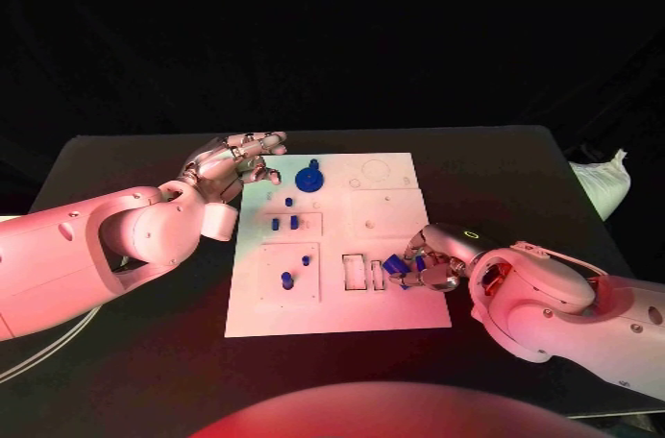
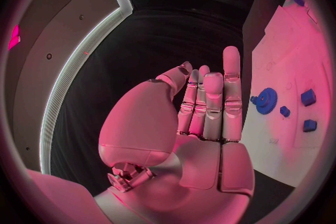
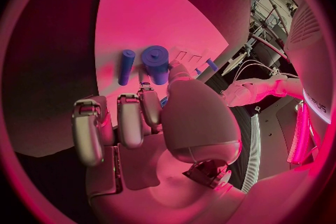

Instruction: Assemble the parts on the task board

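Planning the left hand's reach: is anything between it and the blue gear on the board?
Nothing visible. The left hand hovers open at the task board's far left edge, and the blue gear lies just beside it with bare board between.

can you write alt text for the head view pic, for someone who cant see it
A white task board lies in the middle of a black table, with small blue parts on it, including a blue gear near its far edge. The right hand holds a blue part over the board's near right area, while the left hand hovers with fingers apart beside the board's far left corner.
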Controlling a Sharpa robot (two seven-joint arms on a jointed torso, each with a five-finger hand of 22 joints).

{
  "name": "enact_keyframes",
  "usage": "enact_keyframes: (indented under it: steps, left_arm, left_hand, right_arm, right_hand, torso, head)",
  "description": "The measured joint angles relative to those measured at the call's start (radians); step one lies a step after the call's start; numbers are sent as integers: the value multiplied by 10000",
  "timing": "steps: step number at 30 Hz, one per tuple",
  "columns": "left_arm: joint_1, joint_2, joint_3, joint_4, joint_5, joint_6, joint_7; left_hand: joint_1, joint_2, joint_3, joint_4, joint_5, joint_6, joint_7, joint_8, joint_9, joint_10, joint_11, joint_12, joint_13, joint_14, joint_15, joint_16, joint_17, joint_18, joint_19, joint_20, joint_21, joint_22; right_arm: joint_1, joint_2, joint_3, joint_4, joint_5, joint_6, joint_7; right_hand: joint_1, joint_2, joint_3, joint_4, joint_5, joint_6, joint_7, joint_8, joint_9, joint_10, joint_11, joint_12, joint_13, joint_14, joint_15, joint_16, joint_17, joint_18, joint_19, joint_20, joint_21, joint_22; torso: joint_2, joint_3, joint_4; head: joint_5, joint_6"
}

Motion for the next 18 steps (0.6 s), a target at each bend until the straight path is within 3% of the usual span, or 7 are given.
enact_keyframes:
  steps: [3,8,13,18]
  left_arm:
    - [0,-3,0,1,0,0,0]
    - [0,-8,0,2,0,1,0]
    - [0,3,0,1,0,2,-1]
    - [0,16,0,-1,0,4,-1]
  left_hand:
    - [0,0,0,0,0,0,0,0,0,0,0,0,0,0,0,0,0,0,0,0,0,1]
    - [0,0,0,0,0,0,0,0,0,0,0,0,1,0,0,0,0,1,0,0,0,1]
    - [0,0,0,0,0,0,0,0,0,0,0,0,1,0,0,0,1,1,0,0,0,1]
    - [0,0,0,0,0,0,0,0,0,0,0,0,1,0,0,0,1,1,0,0,0,1]
  right_arm:
    - [-24,-58,-11,41,-2,-208,1]
    - [-38,-207,48,264,76,-677,4]
    - [105,-286,144,529,404,-1253,34]
    - [239,-261,175,649,863,-1481,36]
  right_hand:
    - [131,130,103,-150,55,22,-25,56,2,69,-69,52,16,-37,-36,43,-1,0,1,-75,42,0]
    - [132,131,164,-212,151,22,-26,56,2,88,-87,53,16,0,-72,99,-1,0,-5,-116,69,-1]
    - [133,131,163,-213,384,22,-26,56,3,123,-122,54,8,-33,-105,136,-2,0,0,-146,69,-2]
    - [133,131,180,-189,466,22,-26,56,3,123,-122,79,-29,-37,-108,136,-2,0,0,-146,69,-2]
  torso:
    - [1,2,0]
    - [1,6,-6]
    - [0,6,-3]
    - [-2,6,5]
  head:
    - [17,-1]
    - [28,5]
    - [19,33]
    - [24,45]
